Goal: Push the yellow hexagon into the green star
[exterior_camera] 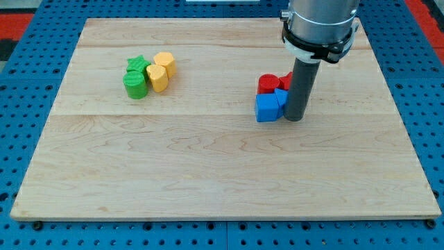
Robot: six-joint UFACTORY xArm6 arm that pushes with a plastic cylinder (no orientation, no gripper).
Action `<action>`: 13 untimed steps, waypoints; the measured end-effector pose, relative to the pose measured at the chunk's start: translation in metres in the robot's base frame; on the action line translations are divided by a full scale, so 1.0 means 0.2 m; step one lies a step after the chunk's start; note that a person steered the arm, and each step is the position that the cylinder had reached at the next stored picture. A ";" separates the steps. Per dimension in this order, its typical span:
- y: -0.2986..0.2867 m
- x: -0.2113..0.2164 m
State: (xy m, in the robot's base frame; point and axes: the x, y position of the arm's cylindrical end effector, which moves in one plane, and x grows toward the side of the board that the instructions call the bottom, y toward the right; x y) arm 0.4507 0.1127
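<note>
Yellow hexagon point(165, 63): upper left of board, just right of green star point(139, 64), apparently touching it already; task looks near done or done. A second yellow block point(158, 78), shape unclear, sits just below it; a green block point(136, 85), rounded, below the star. All four form one tight cluster.
Handling, judged: small, light, rigid piece; should slide easily and may rotate if struck off-centre. Contact best on its right face, pushing leftward.
My tip point(294, 119): well apart, at the view's right, touching the blue blocks point(268, 106); red blocks point(269, 83) just behind. No jaws; a plain rod.
Surface: flat pale wood board point(222, 173), smooth. Surround: blue mat point(21, 83).
</note>
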 end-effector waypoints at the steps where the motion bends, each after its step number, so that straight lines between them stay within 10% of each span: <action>1: 0.00 0.00; 4: -0.36 0.21; 9: -0.88 -0.71; 11: -1.58 -0.70; 13: -1.55 -0.69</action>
State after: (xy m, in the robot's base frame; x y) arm 0.3120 -0.1966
